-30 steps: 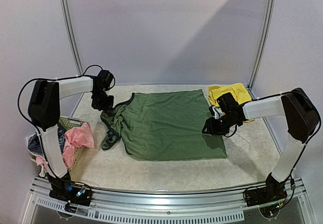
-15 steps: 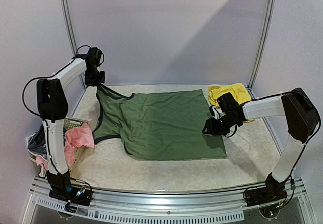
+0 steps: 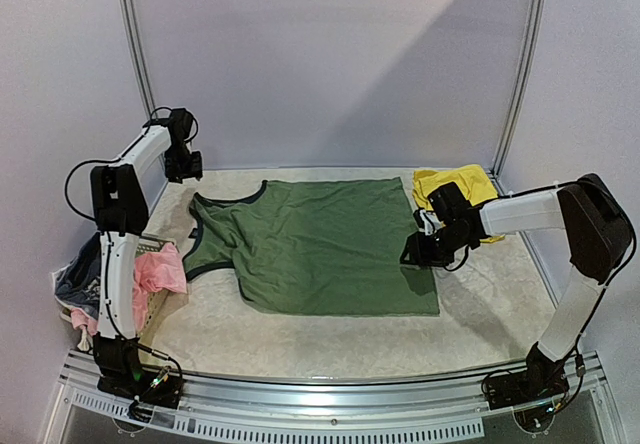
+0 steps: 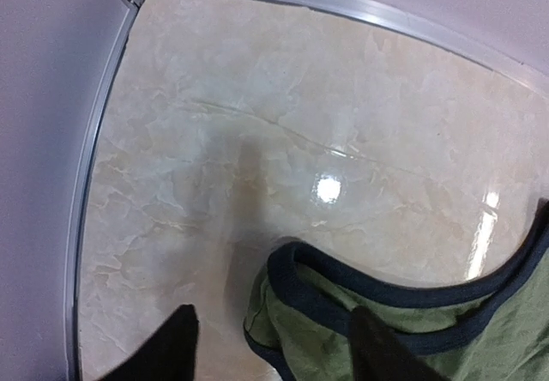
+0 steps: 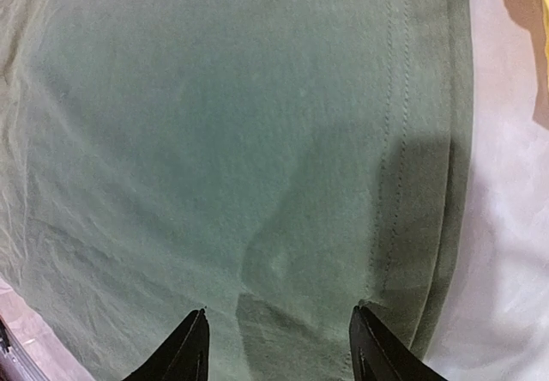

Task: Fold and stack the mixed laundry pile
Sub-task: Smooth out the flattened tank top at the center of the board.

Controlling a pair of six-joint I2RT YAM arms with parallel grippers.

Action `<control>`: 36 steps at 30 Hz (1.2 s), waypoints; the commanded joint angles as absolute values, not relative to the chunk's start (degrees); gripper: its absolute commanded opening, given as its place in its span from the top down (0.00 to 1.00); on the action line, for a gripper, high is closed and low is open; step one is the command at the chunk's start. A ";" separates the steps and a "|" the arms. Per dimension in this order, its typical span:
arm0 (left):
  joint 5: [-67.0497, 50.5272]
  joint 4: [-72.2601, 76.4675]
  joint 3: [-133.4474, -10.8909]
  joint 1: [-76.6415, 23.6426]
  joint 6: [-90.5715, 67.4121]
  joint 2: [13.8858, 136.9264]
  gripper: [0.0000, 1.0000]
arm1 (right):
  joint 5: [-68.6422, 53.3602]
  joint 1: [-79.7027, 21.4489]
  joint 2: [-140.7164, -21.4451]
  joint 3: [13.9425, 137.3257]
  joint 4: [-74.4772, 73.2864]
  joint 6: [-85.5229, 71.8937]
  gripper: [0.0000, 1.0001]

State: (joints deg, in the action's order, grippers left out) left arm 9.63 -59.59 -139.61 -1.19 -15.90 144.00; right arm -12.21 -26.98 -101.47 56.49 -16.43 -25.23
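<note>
1. Top external view: the olive-green sleeveless top [image 3: 320,249] lies spread flat across the middle of the tabletop [image 3: 490,294]. Its neckline and dark-trimmed armholes point toward the left edge and its hem toward the right edge. The left part is a little rumpled
2. The left gripper [image 3: 184,167] hangs near the far-left corner, apart from the top. In the left wrist view its two dark fingers [image 4: 178,342] stand wide apart with nothing between them, so it is released. A dark-edged strap loop of the top lies on the marbled surface below
3. The right gripper [image 3: 413,255] sits low at the hem of the top, toward the right edge. The right wrist view shows its fingers [image 5: 193,351] spread apart over the green cloth beside the stitched hem, gripping nothing. Whether the tips touch the fabric I cannot tell
4. The yellow shorts [image 3: 458,184] lie bunched in the far-right corner, just beyond the top's hem and behind the right arm
5. The pale mesh basket [image 3: 148,246] stands at the left edge. The pink piece [image 3: 158,269] is draped over its rim and the blue-grey piece [image 3: 72,286] hangs on its outer side
</note>
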 commanded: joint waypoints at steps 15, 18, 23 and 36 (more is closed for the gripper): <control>21.74 -46.95 -83.27 -18.05 -25.05 102.14 0.23 | -12.46 -36.72 -100.42 66.94 -14.81 -25.09 0.40; 21.08 -45.87 -74.42 -21.78 -27.10 96.94 0.28 | -13.73 -37.08 -101.16 66.63 -13.52 -25.31 0.40; 18.39 -44.46 -64.28 -26.17 -29.71 93.70 0.35 | -15.64 -37.12 -103.34 65.68 -11.13 -25.69 0.40; 21.60 -41.25 -56.23 -25.44 -31.92 98.13 0.39 | -13.55 -37.09 -105.22 62.68 -10.83 -26.27 0.40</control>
State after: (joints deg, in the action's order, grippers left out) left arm 19.57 -43.88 -57.39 -26.33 -30.72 96.75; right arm -14.04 -36.75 -104.53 64.05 -11.92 -25.61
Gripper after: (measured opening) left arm 0.607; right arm 0.599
